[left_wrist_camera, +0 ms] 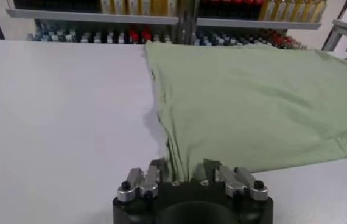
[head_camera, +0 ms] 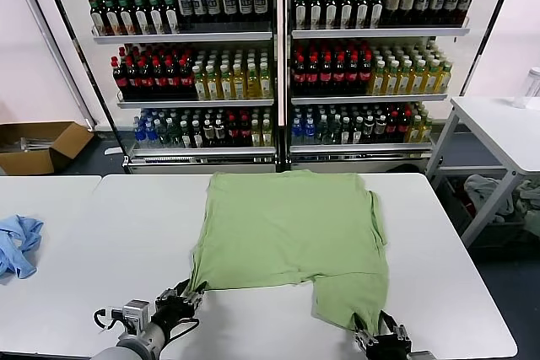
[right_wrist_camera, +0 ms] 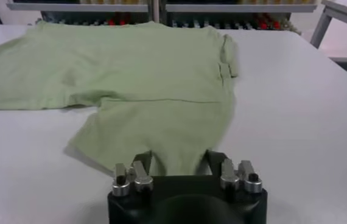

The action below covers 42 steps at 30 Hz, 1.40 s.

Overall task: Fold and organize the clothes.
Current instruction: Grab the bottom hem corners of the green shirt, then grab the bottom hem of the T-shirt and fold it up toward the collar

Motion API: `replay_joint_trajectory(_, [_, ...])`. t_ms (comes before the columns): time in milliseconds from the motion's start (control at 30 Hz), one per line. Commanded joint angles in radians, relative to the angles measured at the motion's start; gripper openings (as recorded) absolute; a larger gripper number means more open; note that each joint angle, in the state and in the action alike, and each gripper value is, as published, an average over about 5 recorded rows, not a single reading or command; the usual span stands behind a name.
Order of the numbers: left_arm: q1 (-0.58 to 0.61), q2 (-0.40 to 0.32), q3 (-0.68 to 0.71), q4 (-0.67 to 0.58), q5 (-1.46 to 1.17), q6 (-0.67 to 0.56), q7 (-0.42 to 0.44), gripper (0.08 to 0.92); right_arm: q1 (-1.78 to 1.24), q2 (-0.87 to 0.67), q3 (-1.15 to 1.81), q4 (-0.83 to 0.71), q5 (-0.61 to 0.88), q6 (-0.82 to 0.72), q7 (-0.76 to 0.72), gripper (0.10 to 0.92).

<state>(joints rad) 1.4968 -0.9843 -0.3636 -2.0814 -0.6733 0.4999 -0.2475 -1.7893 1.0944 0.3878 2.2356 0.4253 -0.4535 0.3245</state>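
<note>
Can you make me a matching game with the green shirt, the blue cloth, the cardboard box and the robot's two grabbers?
Things:
1. light green cotton polo shirt
2. small light blue cloth
3. brown cardboard box
4. left gripper
5. right gripper

Places or states:
A. on the floor, far left
B. spread flat mid-table
C. jaws at the shirt's near-left corner
D. crumpled at the table's left edge
E. jaws at the shirt's near-right flap

Pairs: 1-B, 2-D, 3-A, 4-C, 5-E

no readable text; labels on the shelved bottles (head_camera: 245,82) are illegible.
</note>
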Motion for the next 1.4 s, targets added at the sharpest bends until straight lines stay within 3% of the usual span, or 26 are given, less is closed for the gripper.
replay_joint_trajectory(33, [-0.002, 0.001, 0.004, 0.012, 0.002, -0.007, 0.006, 0.349, 0.003, 0.002, -0.018, -0.023, -0.001, 0.009, 0.000, 0.429])
replay_joint_trajectory(300, [0.016, 0.009, -0.001, -0.011, 0.030, -0.049, 0.020, 0.119, 0.010, -0.001, 0.007, 0.026, -0.008, 0.027, -0.004, 0.204])
replay_joint_trajectory(433, [0.021, 0.014, -0.005, -0.030, 0.035, -0.061, 0.021, 0.085, 0.017, -0.004, 0.029, 0.044, -0.011, 0.041, -0.002, 0.118])
replay_joint_trajectory(967, [0.003, 0.057, -0.040, -0.143, -0.030, -0.088, 0.000, 0.085, 0.097, -0.056, 0.118, 0.169, -0.023, 0.044, 0.007, 0.112])
replay_joint_trajectory(1167, [-0.127, 0.082, 0.002, -0.111, -0.072, -0.063, -0.026, 0.085, 0.256, -0.113, 0.103, 0.116, 0.032, -0.021, 0.019, 0.112])
replay_joint_trajectory(1400, [-0.337, 0.065, 0.105, -0.020, -0.112, -0.048, -0.079, 0.085, 0.403, -0.182, 0.087, 0.034, 0.049, -0.029, -0.027, 0.112])
